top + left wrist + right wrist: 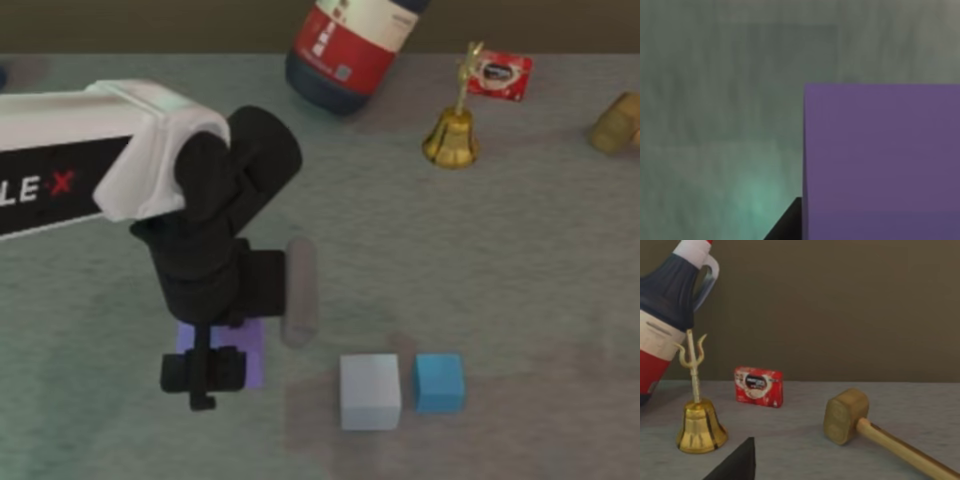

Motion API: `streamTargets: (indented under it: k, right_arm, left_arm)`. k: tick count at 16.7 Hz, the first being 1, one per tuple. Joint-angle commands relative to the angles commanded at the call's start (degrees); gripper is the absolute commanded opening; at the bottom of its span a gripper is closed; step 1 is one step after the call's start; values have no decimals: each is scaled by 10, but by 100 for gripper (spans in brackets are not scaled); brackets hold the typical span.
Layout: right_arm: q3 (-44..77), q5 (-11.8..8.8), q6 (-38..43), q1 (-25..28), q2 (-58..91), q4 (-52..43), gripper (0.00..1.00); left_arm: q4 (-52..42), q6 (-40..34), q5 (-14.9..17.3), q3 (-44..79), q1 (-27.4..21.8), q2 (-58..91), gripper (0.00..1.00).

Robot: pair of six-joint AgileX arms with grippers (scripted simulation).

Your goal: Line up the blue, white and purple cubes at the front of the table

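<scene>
The purple cube (252, 362) lies at the front left of the table (520, 250), mostly hidden under my left arm. My left gripper (205, 378) points down over it and is shut on it. In the left wrist view the purple cube (880, 150) fills the space by my left gripper (885, 227), with one dark fingertip (790, 222) pressed against its side. I cannot tell if it rests on the table. The white cube (370, 391) and the smaller blue cube (439, 383) sit side by side to its right. My right arm is parked out of the top view; one fingertip (742, 462) shows, held wide.
Along the back edge stand a red, white and dark blue bottle (350, 45), a brass bell (451, 135) and a small red box (500, 76). A golden hammer (615, 122) lies at the back right. The white cube is about a cube's width right of the purple one.
</scene>
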Motion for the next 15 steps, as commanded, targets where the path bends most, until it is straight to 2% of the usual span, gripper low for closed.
streamTargets:
  k: [7,12,15]
  right_arm:
    - [0,0,0,0,0,0,100]
    - [0,0,0,0,0,0,100]
    - [0,0,0,0,0,0,100]
  left_arm:
    - [137,-4,0,-65,-6,63,0]
    - [155,-4,0,-78,-7,74,0]
    - [155,-4,0,-78,-7,74,23]
